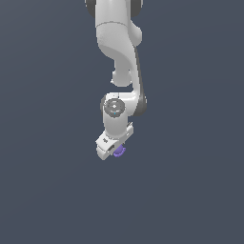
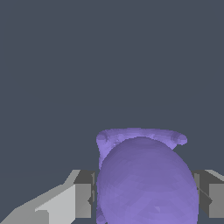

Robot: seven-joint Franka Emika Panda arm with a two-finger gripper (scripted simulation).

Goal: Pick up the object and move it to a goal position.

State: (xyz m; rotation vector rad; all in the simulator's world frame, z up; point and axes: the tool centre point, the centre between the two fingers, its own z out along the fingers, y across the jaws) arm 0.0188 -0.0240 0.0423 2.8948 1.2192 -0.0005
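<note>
The object is a purple-violet rounded lump with a small flared base, and it fills the lower middle of the wrist view. It sits between the two grey fingers, and both pads press against its sides. In the exterior view the object peeks out as a tiny purple blob under the white hand. My gripper is shut on it and points down from the wrist. The fingers hide most of the lump there. I cannot tell whether it rests on the surface or hangs above it.
The white arm comes down from the top centre of the exterior view. A plain dark grey-blue ground spreads on all sides. No marker for a goal position shows.
</note>
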